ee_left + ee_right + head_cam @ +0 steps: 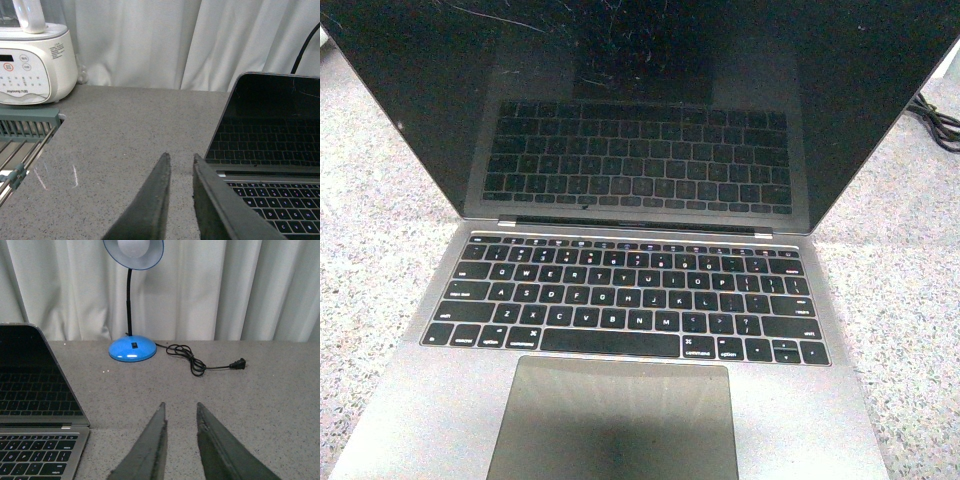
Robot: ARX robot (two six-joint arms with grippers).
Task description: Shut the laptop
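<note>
The grey laptop [620, 300] stands open on the speckled grey counter, filling the front view. Its glossy scratched black screen [640, 90] leans back and mirrors the black keys; the wide trackpad [620, 420] is nearest me. Neither arm shows in the front view. My left gripper [180, 157] is partly open and empty, held back from the laptop. My right gripper [180, 405] is open and empty over bare counter, off the laptop's [35, 410] right side. The lid's outer face is hidden.
A white blender base [32, 55] and a green dish rack [25, 135] stand left of the laptop. A blue desk lamp [132, 347] with its black cord and plug [205, 365] is behind the right side. White curtains back the counter. A black cable [935, 120] lies at right.
</note>
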